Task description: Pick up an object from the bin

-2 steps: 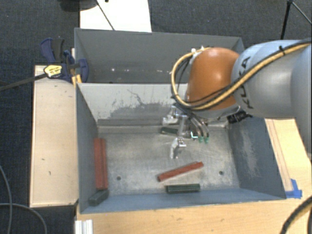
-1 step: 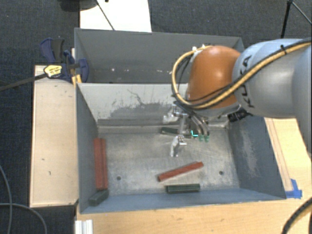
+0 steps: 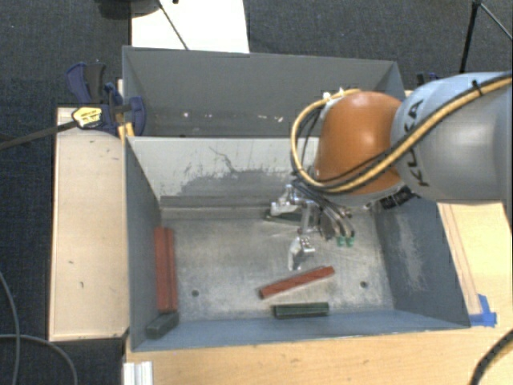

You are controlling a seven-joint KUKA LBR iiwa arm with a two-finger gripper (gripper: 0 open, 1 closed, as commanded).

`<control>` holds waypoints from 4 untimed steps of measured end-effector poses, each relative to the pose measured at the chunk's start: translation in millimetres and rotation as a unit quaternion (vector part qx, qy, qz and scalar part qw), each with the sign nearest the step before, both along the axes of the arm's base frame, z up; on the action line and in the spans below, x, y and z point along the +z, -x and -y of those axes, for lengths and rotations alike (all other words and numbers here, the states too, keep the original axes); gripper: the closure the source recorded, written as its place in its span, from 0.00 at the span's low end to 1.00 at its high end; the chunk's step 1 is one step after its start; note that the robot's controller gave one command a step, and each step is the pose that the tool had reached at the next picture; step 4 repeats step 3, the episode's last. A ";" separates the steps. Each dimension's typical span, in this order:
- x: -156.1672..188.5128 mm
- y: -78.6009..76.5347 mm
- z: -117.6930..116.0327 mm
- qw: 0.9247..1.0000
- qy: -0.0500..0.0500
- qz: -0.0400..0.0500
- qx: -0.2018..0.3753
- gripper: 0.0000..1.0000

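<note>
Red stick (image 3: 296, 282) (lying slantwise) just by the gripper (image 3: 302, 257).

Arm (image 3: 461, 147) cut off at right

I see the grey metal bin (image 3: 224, 251) floor carrying five things: a red-brown stick (image 3: 296, 282) just beneath the gripper (image 3: 302, 253), a dark green bar partly hidden behind it, another dark green bar (image 3: 300, 310) just past the stick, and well left a long red bar (image 3: 165, 268) with a dark grey block (image 3: 163, 324) at its end.
</note>
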State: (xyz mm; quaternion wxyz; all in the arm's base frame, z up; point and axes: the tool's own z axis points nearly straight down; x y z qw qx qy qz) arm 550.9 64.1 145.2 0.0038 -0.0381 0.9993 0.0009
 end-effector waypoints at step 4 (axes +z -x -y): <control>57.9 59.1 20.3 0.994 0.001 -0.003 0.113 1.00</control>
